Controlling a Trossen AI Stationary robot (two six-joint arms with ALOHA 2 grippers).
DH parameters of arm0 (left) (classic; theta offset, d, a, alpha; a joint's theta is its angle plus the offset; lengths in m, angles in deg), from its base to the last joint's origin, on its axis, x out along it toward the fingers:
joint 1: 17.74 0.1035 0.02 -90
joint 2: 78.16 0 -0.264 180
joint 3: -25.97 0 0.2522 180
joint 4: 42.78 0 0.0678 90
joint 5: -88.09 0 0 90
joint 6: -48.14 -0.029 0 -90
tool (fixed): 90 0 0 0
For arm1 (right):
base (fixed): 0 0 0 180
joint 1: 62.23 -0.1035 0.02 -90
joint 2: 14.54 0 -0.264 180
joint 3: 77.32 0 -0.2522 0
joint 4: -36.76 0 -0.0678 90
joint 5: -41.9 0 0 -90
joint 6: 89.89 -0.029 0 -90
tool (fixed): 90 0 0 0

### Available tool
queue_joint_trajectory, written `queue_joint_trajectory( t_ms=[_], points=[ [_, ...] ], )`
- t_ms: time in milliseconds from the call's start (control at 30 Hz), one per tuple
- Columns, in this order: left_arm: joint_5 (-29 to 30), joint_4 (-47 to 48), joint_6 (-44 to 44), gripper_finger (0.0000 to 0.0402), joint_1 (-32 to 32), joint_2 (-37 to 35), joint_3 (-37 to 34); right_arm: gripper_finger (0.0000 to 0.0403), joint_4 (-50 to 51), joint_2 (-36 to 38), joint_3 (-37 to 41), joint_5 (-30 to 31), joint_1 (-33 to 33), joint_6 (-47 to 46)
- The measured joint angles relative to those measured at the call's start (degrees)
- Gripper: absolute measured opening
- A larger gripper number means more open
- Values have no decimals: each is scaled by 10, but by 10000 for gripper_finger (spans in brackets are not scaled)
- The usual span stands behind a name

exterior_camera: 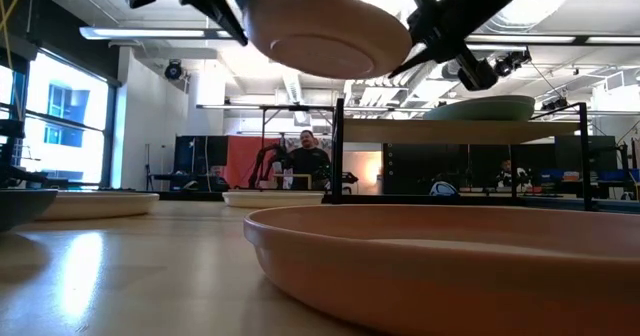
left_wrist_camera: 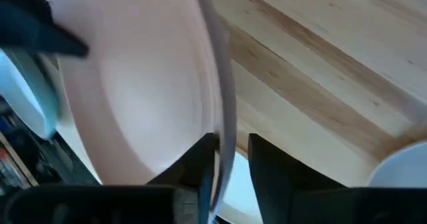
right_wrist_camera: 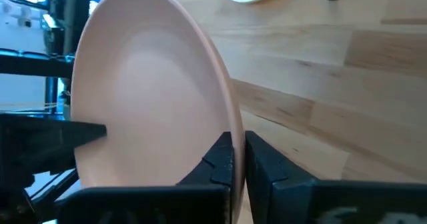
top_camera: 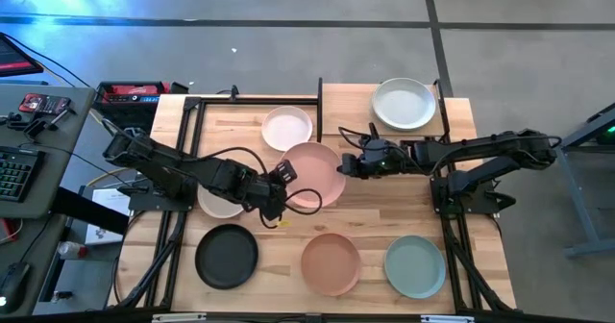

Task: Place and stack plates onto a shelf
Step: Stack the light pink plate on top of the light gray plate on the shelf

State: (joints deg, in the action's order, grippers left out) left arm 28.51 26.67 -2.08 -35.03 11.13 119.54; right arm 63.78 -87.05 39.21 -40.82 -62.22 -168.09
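**Pink plate being handed between two arms above the desk**

Both arms are meeting over the middle of the desk [top_camera: 384,222], each at the rim of the same pink plate [top_camera: 312,175], which is hanging clear of the wood. The left end effector [top_camera: 281,181] is letting go of the rim at about 9 o'clock on the plate, and the right end effector [top_camera: 344,165] is clenching it at about 3 o'clock. This looks like a handover, since the shelf [top_camera: 351,107] is sitting at 1 o'clock from the plate, on the right arm's side. A pale grey plate [top_camera: 404,104] is already resting on the shelf. A white plate [top_camera: 287,128] is lying at 11 o'clock; black [top_camera: 227,256], terracotta [top_camera: 331,262] and sage green [top_camera: 415,265] plates are waiting along the near edge
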Motion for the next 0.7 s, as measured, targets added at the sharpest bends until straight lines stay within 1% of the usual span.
queue_joint_trajectory(
  t_ms=[133, 267, 500, 700],
  points=[
    [51, 1, 65, 97, -5, -1, 0, 0, 28, 0, 0, 0, 0, -1],
    [101, 3, 106, 98, -7, -14, 0, 0, 54, 6, 0, 11, 0, -1],
    [109, 6, 160, 92, -8, -40, 0, 0, 115, 44, 0, 37, 11, -1],
    [110, 9, 213, 91, -2, -56, 0, 0, 152, 105, 0, 39, 55, 45]
  ],
)
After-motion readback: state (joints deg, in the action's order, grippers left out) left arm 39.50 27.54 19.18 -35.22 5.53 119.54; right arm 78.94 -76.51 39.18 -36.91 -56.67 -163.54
